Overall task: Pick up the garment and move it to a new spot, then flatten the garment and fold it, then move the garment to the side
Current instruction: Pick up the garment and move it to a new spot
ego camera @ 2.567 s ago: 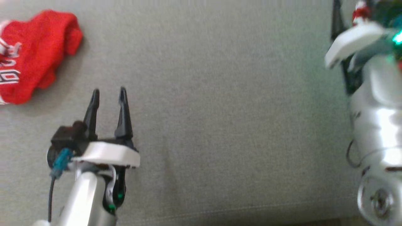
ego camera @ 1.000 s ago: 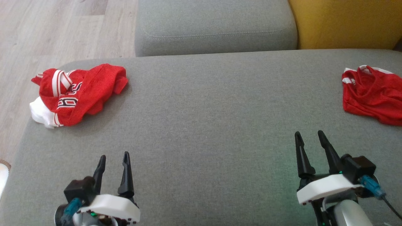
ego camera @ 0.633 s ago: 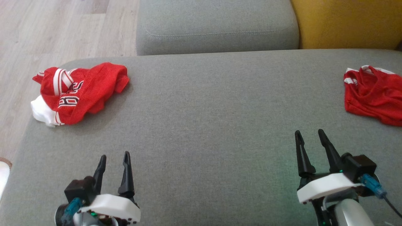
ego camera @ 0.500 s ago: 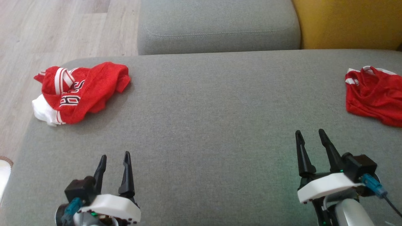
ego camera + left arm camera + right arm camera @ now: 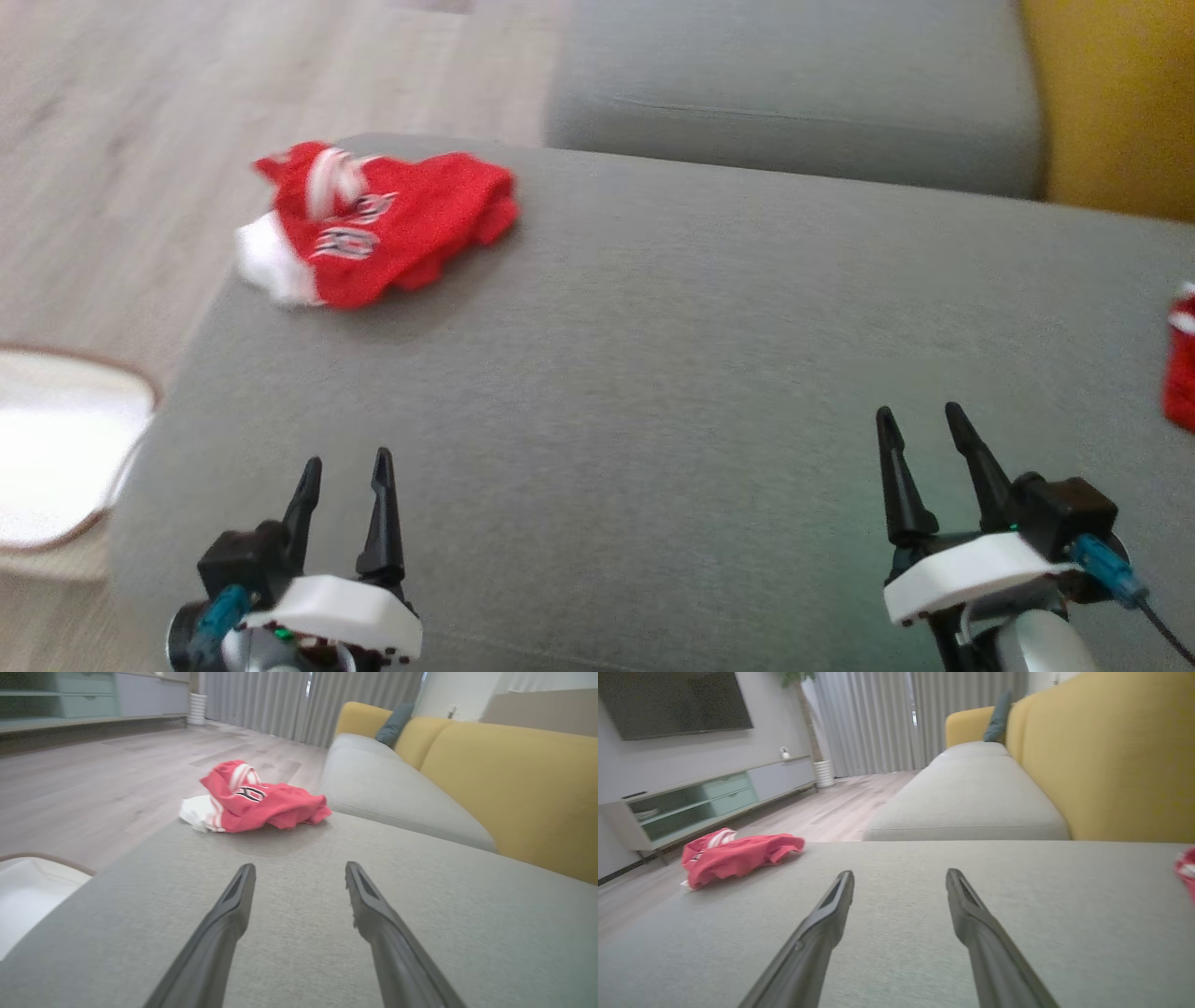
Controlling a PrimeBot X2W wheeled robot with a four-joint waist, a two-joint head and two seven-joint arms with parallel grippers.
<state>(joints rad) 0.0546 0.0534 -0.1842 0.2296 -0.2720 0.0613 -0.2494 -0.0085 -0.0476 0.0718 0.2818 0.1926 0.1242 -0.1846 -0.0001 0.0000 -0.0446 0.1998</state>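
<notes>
The red jersey (image 5: 373, 229) lies in a crumpled heap at the far left corner of the grey sofa seat (image 5: 653, 373), close to the edge where the seat drops to the wooden floor (image 5: 140, 121). The heap is longer than it is deep. Its long axis runs slantwise across the head view, with the white-trimmed end toward the outer edge and the plain red end pointing in toward the middle of the seat. The head view is blurred, so I cannot make out single folds or the neckline.

Both arms are low at the near edge, fingers pointing forward along the sofa. The left tool (image 5: 346, 459) has its 2 fingers spread wide and holds nothing. In its wrist view the jersey (image 5: 254, 798) sits ahead and slightly left of the gap between the fingers, well apart from the tips. The right tool (image 5: 918, 411) is just as wide open and also empty, and in its wrist view the jersey (image 5: 733, 856) is far off to the left.

The left arm is clearly nearer, so the pickup looks like its job: a reach forward and a little outward. A second red garment (image 5: 1181, 369) shows at the right edge, near the right tool.
</notes>
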